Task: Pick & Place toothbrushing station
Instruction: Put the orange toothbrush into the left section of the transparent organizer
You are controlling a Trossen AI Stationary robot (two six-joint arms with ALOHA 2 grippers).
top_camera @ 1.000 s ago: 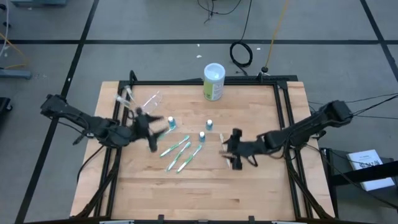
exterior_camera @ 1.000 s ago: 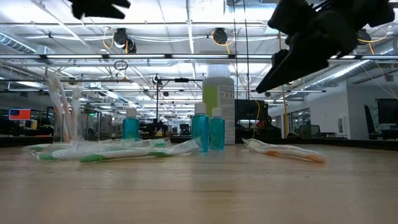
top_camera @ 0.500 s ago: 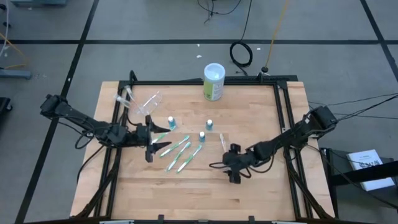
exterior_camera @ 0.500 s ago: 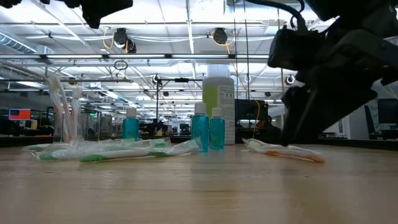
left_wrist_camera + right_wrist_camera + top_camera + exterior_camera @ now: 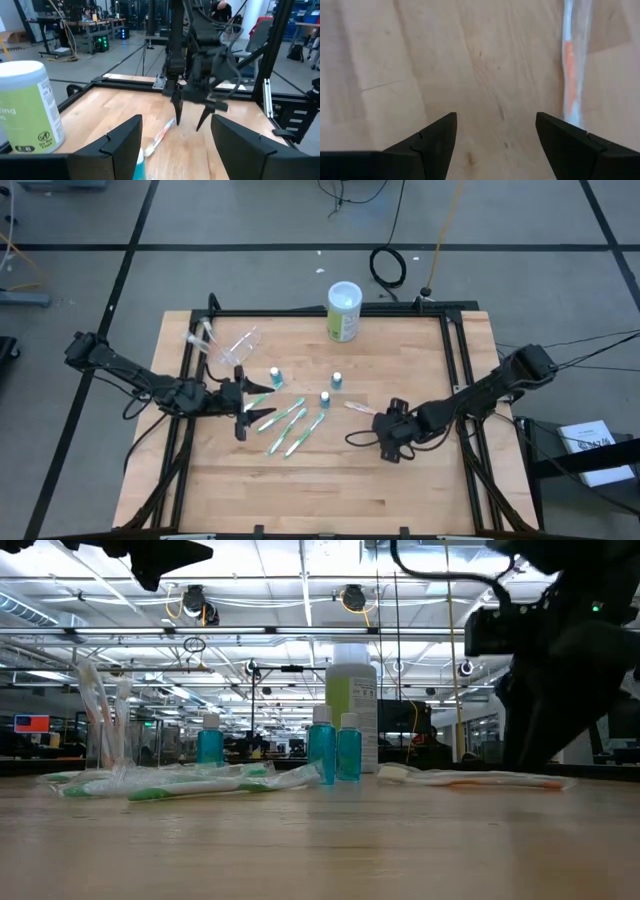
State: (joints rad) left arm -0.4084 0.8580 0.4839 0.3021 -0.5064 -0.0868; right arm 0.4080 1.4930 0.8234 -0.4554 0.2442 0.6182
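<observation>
Right wrist view: right claw [image 5: 495,132] spread wide, holding nothing.

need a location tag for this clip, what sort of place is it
Probably a robotics lab or workshop in a large open hall: a black-framed wooden table on grey concrete floor, exposed ceiling pipes and strip lights, and benches with equipment behind.

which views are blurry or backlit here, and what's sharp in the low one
Low view: the teal tubes are sharp, the near table soft, and the right gripper a dark backlit mass against bright ceiling lights. Right wrist view: soft throughout, the orange-handled toothbrush smeared. Left wrist view: the green-and-white canister slightly blurred. High view: evenly lit, faint shadows.
</observation>
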